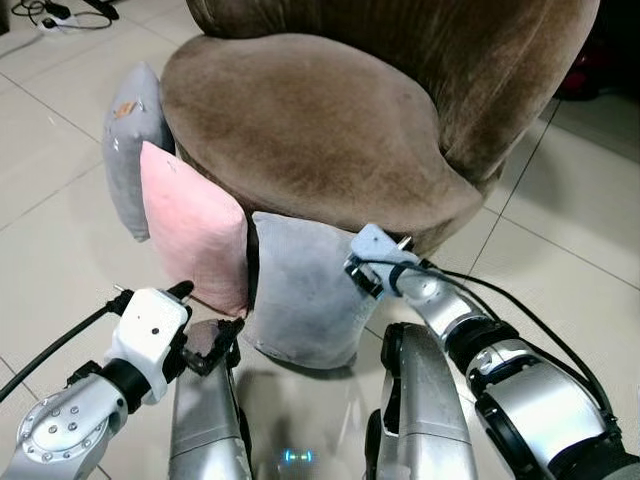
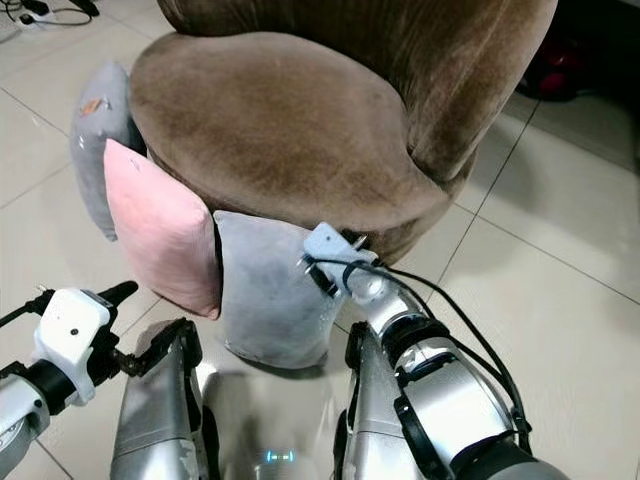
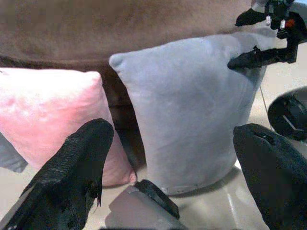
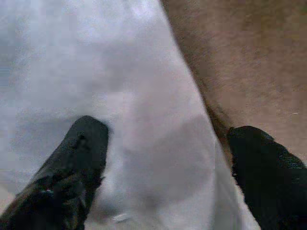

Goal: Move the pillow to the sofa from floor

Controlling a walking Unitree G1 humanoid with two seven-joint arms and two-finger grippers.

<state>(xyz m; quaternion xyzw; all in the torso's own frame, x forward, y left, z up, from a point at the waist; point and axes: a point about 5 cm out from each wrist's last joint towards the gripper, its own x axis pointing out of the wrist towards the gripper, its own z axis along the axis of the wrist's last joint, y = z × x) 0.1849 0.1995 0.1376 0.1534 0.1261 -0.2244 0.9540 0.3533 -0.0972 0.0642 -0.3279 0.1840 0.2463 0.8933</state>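
So our right gripper (image 4: 163, 158) was spread wide, one finger (image 4: 79, 158) pressed on the grey pillow (image 1: 300, 290), the other at its upper right edge against the sofa (image 1: 320, 130); nothing clamped. Pillow stood upright on the tiled floor (image 1: 60, 240), leaning on the sofa base, beside a pink pillow (image 1: 195, 225). Our left gripper (image 3: 172, 163) hung open, empty, near its lower left.

You see soft matt velvet on the brown sofa (image 1: 330, 120), plush cloth on the grey pillow (image 1: 300, 290) and pink pillow (image 1: 195, 225) — and glossy, reflective floor tiles (image 1: 560, 200).
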